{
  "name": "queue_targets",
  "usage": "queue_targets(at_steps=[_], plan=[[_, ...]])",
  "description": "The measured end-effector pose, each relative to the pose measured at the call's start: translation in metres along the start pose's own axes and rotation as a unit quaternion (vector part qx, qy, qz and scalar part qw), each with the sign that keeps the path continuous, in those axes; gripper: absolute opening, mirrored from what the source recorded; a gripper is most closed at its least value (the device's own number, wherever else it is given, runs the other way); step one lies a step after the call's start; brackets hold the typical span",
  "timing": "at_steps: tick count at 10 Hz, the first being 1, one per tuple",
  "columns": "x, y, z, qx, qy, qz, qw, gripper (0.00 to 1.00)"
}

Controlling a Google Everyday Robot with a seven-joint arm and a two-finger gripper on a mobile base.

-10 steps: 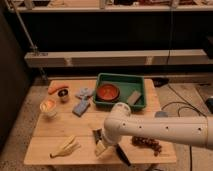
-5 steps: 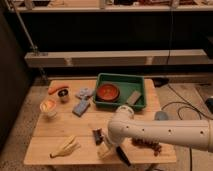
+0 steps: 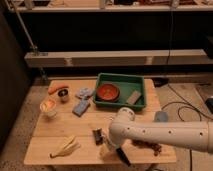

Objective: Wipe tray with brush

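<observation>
Gripper (image 3: 107, 147) on my white arm sits low near the front edge of the wooden table (image 3: 55, 131), right at the brush (image 3: 97, 135). I cannot tell whether it is open or closed. The green tray (image 3: 123, 83) lies well apart at the back, holding a red bowl (image 3: 107, 92) and a grey block (image 3: 133, 97). My worry is that a weak hold on the tapered handle could let the brush slip or skid off the edge, and the bowl may obstruct wiping.

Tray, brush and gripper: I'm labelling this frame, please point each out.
tray (image 3: 120, 76), camera view, back rim.
brush (image 3: 97, 135), camera view, dark bristle head.
gripper (image 3: 106, 146), camera view, its lower end, down at the brush.
</observation>
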Motion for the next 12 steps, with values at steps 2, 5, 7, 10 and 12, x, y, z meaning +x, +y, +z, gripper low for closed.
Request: queue_targets(at_steps=[2,5,7,10,12], plan=[[-0.002,0.001,0.003,0.005,-0.001,0.004,1.0,0.32],[-0.004,-0.001,0.002,0.006,-0.004,0.003,1.0,0.03],[-0.003,-0.001,0.002,0.008,-0.004,0.006,0.9999,0.0],[0.027,-0.018,-0.021,0.027,0.006,0.016,0.9995,0.0],[0.056,-0.03,-0.05,0.032,0.013,0.028,0.999,0.0]])
